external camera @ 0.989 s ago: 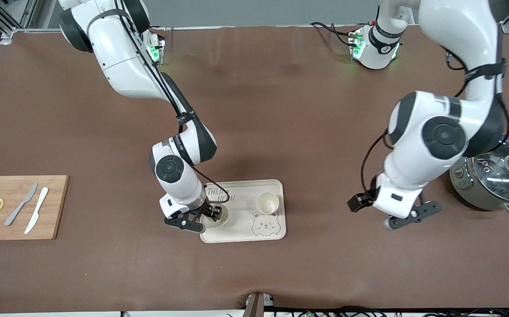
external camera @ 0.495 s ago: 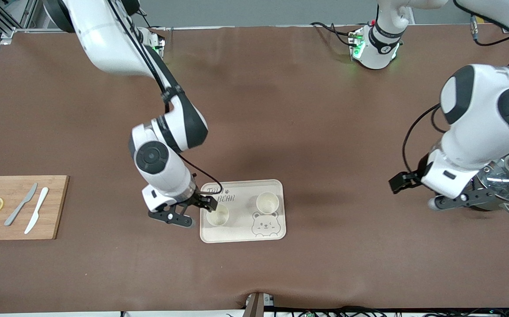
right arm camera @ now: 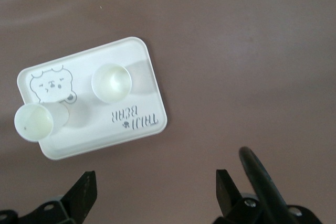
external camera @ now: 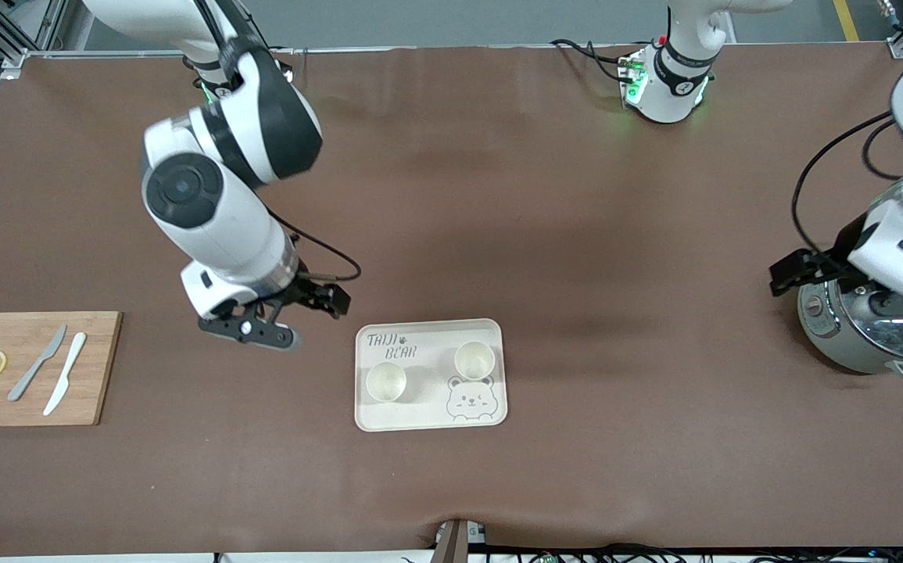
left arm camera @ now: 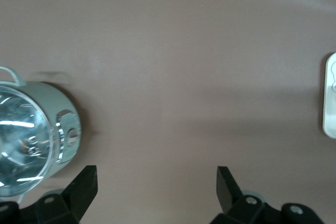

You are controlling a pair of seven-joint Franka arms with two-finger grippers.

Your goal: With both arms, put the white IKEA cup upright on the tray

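front view: right gripper (external camera: pixel 267 317) has let go and lifted off the tray (external camera: pixel 429 418), jaws released; left gripper (external camera: pixel 850 270) open too; both cups (external camera: pixel 386 381) stand upright.

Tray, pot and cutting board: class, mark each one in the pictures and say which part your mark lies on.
Tray (external camera: pixel 429 414), front view, bare floor near the rim closest to the camera.
Pot (external camera: pixel 842 344), front view, grey side wall below the glass lid.
Cutting board (external camera: pixel 99 367), front view, bare wood beside the knives.
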